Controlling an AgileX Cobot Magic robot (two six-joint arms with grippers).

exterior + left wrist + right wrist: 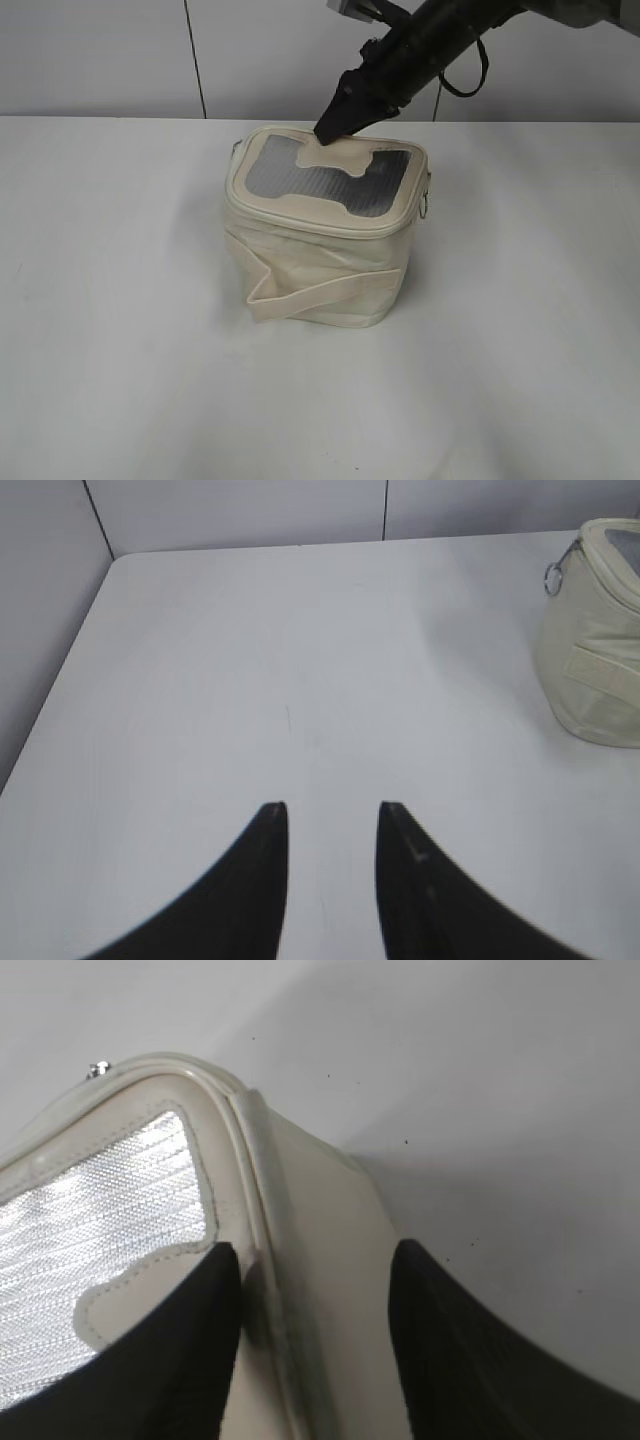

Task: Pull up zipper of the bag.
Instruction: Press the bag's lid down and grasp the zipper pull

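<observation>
The cream bag (320, 260) stands mid-table, with grey ribbed panels on top and a wide strap across its front. The zipper (300, 217) runs round the top rim, with a silver ring (426, 205) hanging at the right end. My right gripper (335, 128) is open at the bag's back rim. In the right wrist view the right gripper (312, 1250) straddles the zipper (252, 1150): one finger over the top panel, the other outside the bag's (330, 1220) back wall. My left gripper (330, 807) is open and empty over bare table, left of the bag (600, 650).
The white table (120, 330) stretches round the bag on all sides. A grey wall (100, 50) stands behind the table's far edge. In the left wrist view the table's left edge (60, 690) meets a side wall.
</observation>
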